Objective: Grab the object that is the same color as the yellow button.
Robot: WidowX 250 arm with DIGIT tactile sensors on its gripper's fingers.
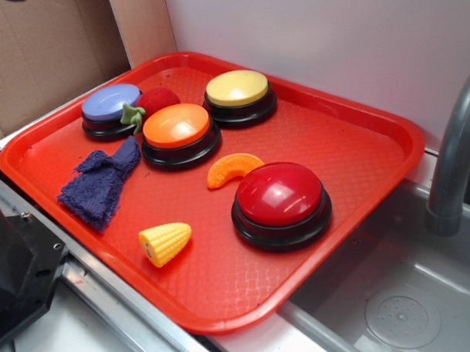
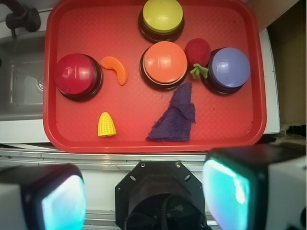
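Observation:
The small yellow corn cob piece point(image 1: 165, 243) lies on the red tray point(image 1: 352, 141) near its front edge; in the wrist view the corn cob piece point(image 2: 106, 125) is at the lower left of the tray point(image 2: 72, 139). The yellow button point(image 1: 237, 89) stands at the tray's back; it is at the top of the wrist view point(image 2: 163, 15). My gripper point(image 2: 144, 196) is open and empty, high above and outside the tray's front edge, with its two fingers point(image 2: 225, 189) wide apart. It is out of the exterior view.
On the tray are an orange-topped button point(image 1: 177, 128), a red-topped button point(image 1: 281, 196), a blue-topped button point(image 1: 111, 104), an orange crescent slice point(image 1: 232, 169), a red strawberry toy point(image 1: 157, 101) and a purple cloth point(image 1: 102, 184). A sink point(image 1: 400, 305) with a grey tap point(image 1: 456, 153) is at the right. The black robot base point(image 2: 160, 199) is below.

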